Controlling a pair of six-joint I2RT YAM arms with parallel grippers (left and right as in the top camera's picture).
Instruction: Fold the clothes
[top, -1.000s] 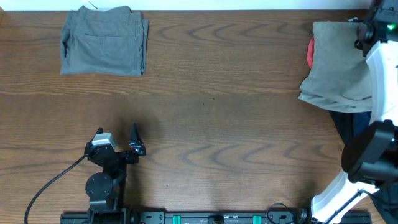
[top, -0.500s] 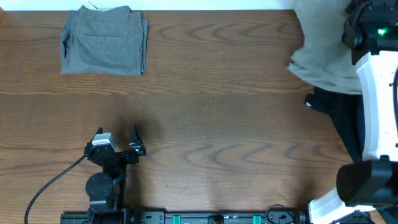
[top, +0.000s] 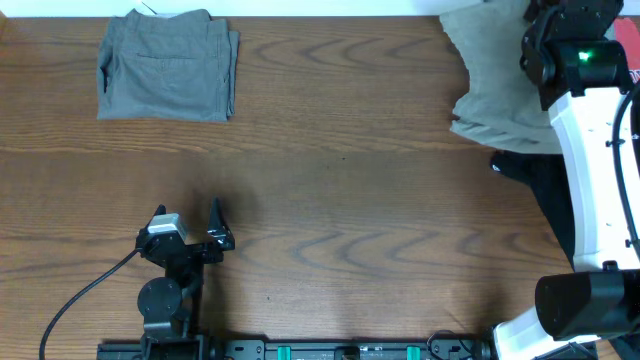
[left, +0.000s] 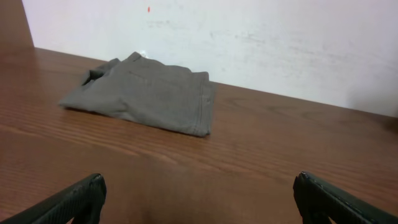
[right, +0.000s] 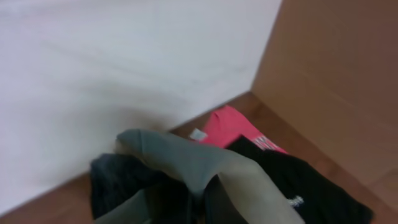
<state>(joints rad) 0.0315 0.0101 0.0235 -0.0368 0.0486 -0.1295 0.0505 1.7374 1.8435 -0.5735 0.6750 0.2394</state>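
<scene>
A folded grey garment (top: 168, 66) lies at the table's far left; it also shows in the left wrist view (left: 146, 93). My right gripper (top: 545, 40) is shut on a tan-grey garment (top: 495, 75), which hangs from it at the far right; the cloth bunches round the jaws in the right wrist view (right: 205, 168). A dark garment (top: 545, 190) lies below it, and also shows in the right wrist view (right: 292, 180) beside a pink-red one (right: 233, 127). My left gripper (top: 215, 225) is open and empty near the front left, its fingertips (left: 199, 199) wide apart above bare wood.
The wooden table (top: 340, 200) runs between the two arms. A white wall (left: 249, 37) stands behind the far edge. A brown wooden panel (right: 342, 68) stands at the right of the clothes pile. A black cable (top: 80, 295) trails from the left arm.
My right arm has moved left along the far edge, carrying the tan-grey garment off the pile and uncovering the dark garment. The left arm has not moved.
</scene>
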